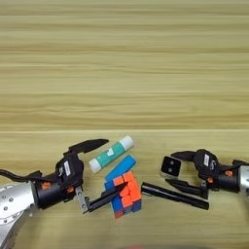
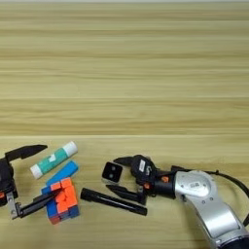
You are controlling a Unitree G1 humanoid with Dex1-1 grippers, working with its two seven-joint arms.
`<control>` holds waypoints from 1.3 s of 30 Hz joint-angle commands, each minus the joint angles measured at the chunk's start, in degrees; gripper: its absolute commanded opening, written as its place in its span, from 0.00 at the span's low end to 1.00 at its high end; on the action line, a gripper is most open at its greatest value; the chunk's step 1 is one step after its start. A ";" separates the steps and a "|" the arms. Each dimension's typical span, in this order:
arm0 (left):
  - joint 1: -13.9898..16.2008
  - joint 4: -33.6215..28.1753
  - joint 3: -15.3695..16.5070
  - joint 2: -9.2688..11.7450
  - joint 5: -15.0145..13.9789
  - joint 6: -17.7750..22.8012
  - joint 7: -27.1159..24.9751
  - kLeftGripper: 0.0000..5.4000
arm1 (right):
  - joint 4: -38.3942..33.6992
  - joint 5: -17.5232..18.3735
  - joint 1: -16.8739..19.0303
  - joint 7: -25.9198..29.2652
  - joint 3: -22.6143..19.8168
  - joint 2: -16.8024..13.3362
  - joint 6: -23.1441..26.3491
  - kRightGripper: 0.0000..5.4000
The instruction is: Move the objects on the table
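On the tan wooden table (image 1: 124, 73), my left gripper (image 1: 115, 164) stands wide open at the lower left. The teal-and-white glue stick (image 1: 111, 153) and the flat blue bar (image 1: 120, 168) lie between its fingers, and its lower finger rests against the orange, blue and red puzzle cube (image 1: 127, 195). My right gripper (image 2: 112, 173) reaches in from the lower right, open, with the tiny black-and-white cube (image 2: 112, 171) between its fingertips. The slim black marker (image 2: 113, 201) lies just in front of its lower finger.
All the objects sit clustered near the front edge of the table. The wide far part of the wooden surface holds nothing.
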 commanded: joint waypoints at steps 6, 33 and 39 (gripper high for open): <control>-0.61 -0.15 1.41 0.92 -0.73 1.02 -0.57 1.00 | -9.74 5.00 -1.12 -0.93 -3.92 -0.85 3.34 0.87; -1.25 -0.87 1.18 0.09 -0.66 1.60 -0.49 1.00 | -20.01 12.99 -5.58 10.89 6.47 -2.28 12.75 0.99; -1.13 -1.27 1.04 -0.12 -0.57 1.69 -0.12 1.00 | -18.29 10.22 -6.90 11.51 9.65 -1.31 11.79 0.99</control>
